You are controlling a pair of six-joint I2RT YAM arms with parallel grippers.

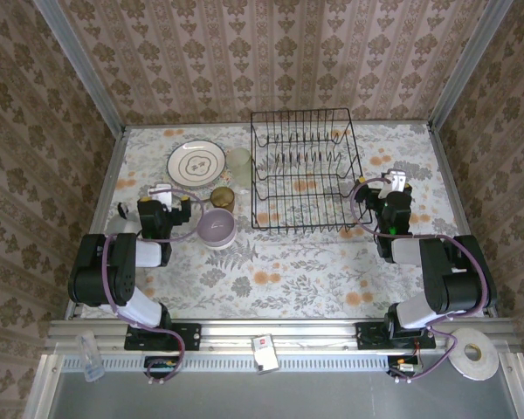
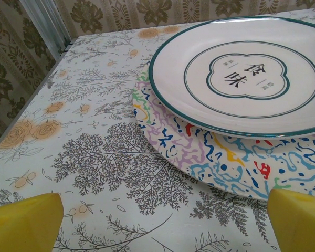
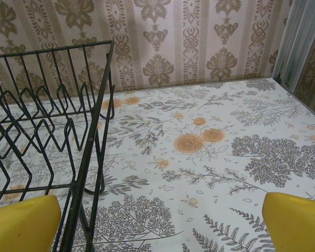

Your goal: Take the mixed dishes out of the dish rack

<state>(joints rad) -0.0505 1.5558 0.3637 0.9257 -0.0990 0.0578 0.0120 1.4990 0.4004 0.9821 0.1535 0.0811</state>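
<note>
The rack [image 1: 301,170] looks empty, by the table's far edge. Plates [image 1: 196,163], glass [image 1: 238,161], cup [image 1: 223,197] and bowl [image 1: 217,227] sit left of it. The left gripper [image 1: 169,191] and right gripper [image 1: 394,181] are wide open and hold nothing. The right one is close to the rack and might bump it.
</note>
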